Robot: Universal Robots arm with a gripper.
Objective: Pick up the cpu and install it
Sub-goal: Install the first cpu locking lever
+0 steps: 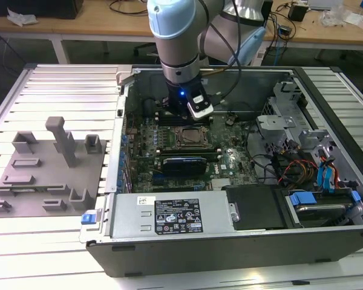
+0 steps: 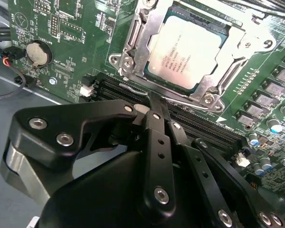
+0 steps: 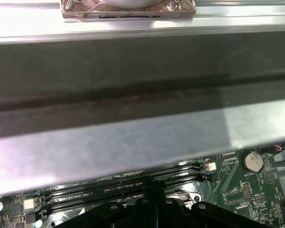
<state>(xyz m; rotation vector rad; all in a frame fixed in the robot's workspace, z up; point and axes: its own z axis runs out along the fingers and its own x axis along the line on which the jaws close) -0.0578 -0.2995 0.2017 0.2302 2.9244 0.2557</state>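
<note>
Gripper [image 2: 154, 102] hanging inside the open computer case [image 1: 230, 241], its black fingers drawn together to a narrow tip with nothing between them, poised just above the memory slots [image 2: 199, 121] beside the socket. In the exterior view the gripper [image 1: 190, 115] sits at the far edge of the motherboard [image 1: 187, 151], directly beyond the socket. The cpu [image 2: 180, 54], silvery-grey top upward, lies seated in the socket under the metal retaining frame [image 2: 133, 52]; in the exterior view it appears as a small square [image 1: 190, 138] at the board's centre. A round coin battery [image 2: 39, 53] lies on the board apart from the socket. A grey fixture plate [image 1: 45, 169] rests on the table [image 1: 48, 254] toward the exterior view's left, outside the case.
</note>
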